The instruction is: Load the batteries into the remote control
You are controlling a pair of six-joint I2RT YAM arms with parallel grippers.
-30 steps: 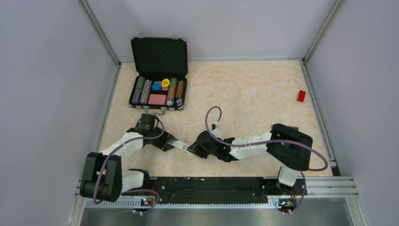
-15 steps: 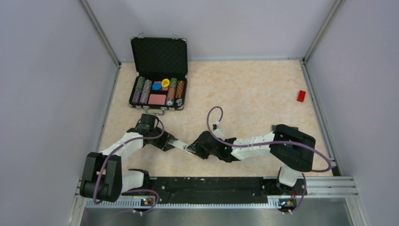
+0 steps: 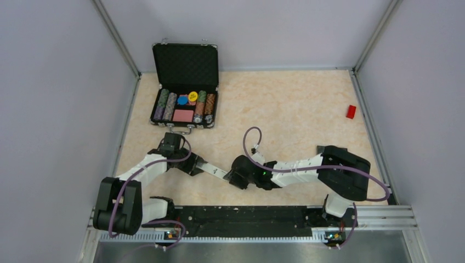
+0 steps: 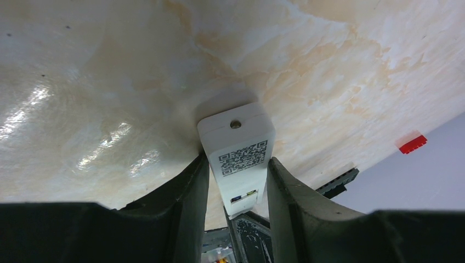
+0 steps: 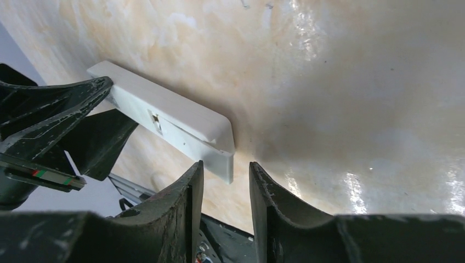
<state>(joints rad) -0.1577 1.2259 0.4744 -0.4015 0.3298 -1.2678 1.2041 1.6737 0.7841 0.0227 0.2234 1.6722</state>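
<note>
Left fingers (image 4: 183, 200) clamp 1 end of the remote (image 4: 239, 148), at the lower centre of the top view, probably to steady it. Right fingers (image 5: 183, 211), slightly apart, straddle its other end without clearly gripping, likely to press there. No batteries are visible.

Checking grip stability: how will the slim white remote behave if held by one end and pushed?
Probably stiff: the slim white plastic remote control juts straight from the left gripper without sagging. Its smooth sides may slip between the jaws. Flat-faced, unlikely to roll.
</note>
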